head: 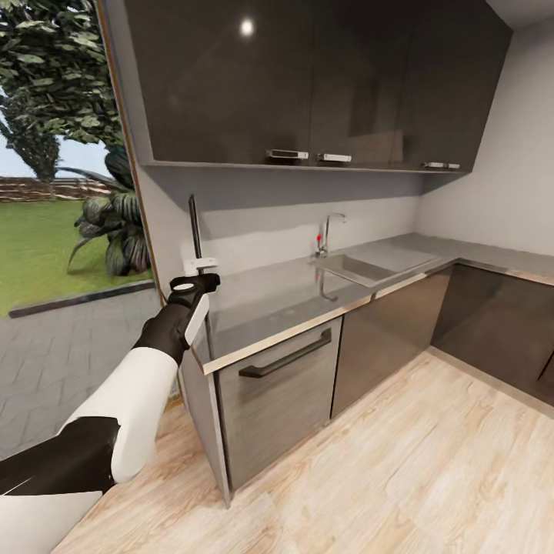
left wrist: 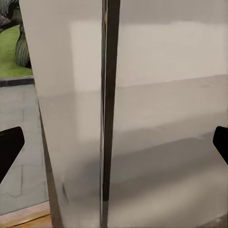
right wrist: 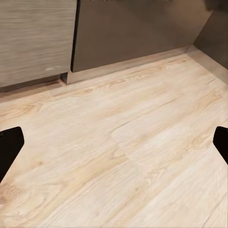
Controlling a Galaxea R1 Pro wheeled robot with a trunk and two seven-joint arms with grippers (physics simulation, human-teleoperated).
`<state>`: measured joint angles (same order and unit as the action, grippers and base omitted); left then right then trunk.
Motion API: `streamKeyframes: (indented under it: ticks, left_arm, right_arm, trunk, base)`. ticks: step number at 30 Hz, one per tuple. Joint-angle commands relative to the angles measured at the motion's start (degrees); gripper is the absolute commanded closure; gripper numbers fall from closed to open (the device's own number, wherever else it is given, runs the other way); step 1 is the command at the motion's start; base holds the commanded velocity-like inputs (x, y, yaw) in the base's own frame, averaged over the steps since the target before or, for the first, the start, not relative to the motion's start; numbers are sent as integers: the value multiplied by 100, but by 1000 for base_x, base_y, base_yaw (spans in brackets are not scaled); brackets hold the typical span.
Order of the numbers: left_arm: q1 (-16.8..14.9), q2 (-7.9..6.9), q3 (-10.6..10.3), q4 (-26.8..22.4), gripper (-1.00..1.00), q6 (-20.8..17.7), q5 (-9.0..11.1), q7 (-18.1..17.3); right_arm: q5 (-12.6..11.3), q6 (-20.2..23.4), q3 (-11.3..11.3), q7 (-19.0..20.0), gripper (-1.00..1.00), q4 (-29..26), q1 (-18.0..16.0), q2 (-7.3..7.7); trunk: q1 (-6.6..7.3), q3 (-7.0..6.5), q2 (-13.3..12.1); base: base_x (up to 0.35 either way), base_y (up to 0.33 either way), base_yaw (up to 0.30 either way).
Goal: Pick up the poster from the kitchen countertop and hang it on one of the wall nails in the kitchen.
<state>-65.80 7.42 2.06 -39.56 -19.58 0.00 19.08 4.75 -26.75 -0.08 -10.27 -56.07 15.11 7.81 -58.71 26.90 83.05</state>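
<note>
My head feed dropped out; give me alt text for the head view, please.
The left arm's gripper reaches to the near end of the long grey glossy countertop, at a thin dark upright edge-on frame. Beyond: inset sink, chrome tap, dark cabinets.

The left arm (head: 115,415) wears glossy white shells with black joints; a black wrist, white-trimmed, carries a round pale disc. Fingertips (left wrist: 9,147) are black.

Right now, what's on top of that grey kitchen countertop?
The kitchen countertop has a sink set into it with a chrome tap. At its window end a thin dark panel stands edge-on by the left gripper; its face is hidden.
</note>
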Motion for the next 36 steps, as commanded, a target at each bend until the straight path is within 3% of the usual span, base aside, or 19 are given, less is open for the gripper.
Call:
streamKeyframes:
  ticks: [1, 36]
  left_arm:
    - [-3, 5, 14, -8, -100, -28, 0, 8]
    - [-3, 5, 14, -60, -100, -37, 0, 4]
  right_arm:
    - [51, 3, -1, -36, -100, -4, 1, 1]
    - [52, 3, -4, -36, -100, 20, 1, 1]
  trunk:
    - [-2, 5, 3]
    - [-2, 5, 3]
  base:
    - [219, 0, 0]
    - [89, 3, 0]
